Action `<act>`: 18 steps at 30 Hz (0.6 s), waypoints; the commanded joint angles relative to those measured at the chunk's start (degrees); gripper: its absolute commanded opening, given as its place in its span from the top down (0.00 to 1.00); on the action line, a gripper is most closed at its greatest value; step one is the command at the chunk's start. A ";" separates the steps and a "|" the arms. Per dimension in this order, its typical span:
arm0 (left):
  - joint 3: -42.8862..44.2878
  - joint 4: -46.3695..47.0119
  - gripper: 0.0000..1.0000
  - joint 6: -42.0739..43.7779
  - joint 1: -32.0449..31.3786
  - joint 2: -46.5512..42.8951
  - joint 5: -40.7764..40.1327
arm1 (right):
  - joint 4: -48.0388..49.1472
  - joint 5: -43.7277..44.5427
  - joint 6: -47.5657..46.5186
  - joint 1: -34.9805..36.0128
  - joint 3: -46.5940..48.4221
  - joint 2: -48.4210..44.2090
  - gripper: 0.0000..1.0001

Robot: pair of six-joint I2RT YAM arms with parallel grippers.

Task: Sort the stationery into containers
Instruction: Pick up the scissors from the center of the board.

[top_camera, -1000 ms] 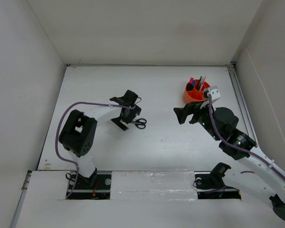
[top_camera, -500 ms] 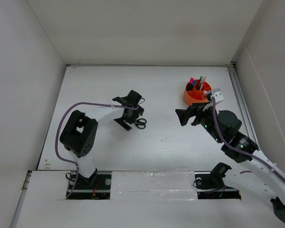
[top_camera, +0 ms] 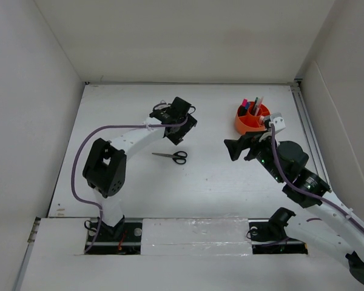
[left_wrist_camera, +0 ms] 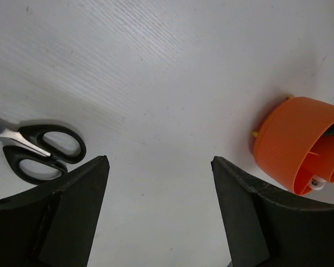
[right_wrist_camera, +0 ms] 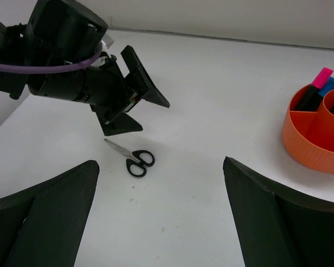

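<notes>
Black-handled scissors (top_camera: pixel 171 156) lie flat on the white table, left of centre, with nothing touching them. My left gripper (top_camera: pixel 185 130) hovers just behind them, open and empty. In its wrist view the scissors (left_wrist_camera: pixel 51 159) sit at the lower left and the orange pot (left_wrist_camera: pixel 295 144) at the right, with my left gripper (left_wrist_camera: pixel 160 161) over bare table. The orange pot (top_camera: pixel 250 120) stands at the back right holding pink- and blue-capped markers (right_wrist_camera: pixel 323 78). My right gripper (top_camera: pixel 233 147) is open in front of the pot, facing the scissors (right_wrist_camera: pixel 128 156).
White walls enclose the table at the back and both sides. A metal rail (top_camera: pixel 306 130) runs along the right edge. The left arm's purple cable (top_camera: pixel 115 128) arcs over the left of the table.
My left gripper has drawn back from the scissors toward the rear right, leaving them lying where they were, and its jaws have narrowed a little. The right arm shifted slightly right.
</notes>
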 commanded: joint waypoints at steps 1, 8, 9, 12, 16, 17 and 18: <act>1.37 -1.88 0.29 1.90 -0.40 2.42 -1.22 | 2.34 0.09 1.00 0.59 0.08 -0.44 0.01; 1.37 -2.48 0.41 0.85 -0.40 5.50 -0.17 | 1.81 0.61 1.01 0.59 -0.45 -0.96 0.01; 0.58 -2.48 0.43 0.85 -0.40 5.50 -0.17 | 1.81 0.61 1.01 0.59 -0.45 -0.97 0.01; -1.00 -1.08 0.45 0.32 -0.40 4.89 0.44 | 1.81 0.61 1.01 0.59 -0.45 -0.97 0.01; -1.53 -1.69 0.45 0.32 -0.40 4.36 0.45 | 1.81 0.61 1.01 0.59 -0.45 -0.97 0.01; -1.53 -1.69 0.45 0.32 -0.40 4.36 0.45 | 1.81 0.61 1.01 0.59 -0.45 -0.97 0.01; -2.14 -1.69 0.46 -0.20 -0.40 3.75 0.45 | 1.81 0.61 1.01 0.59 -0.45 -0.97 0.01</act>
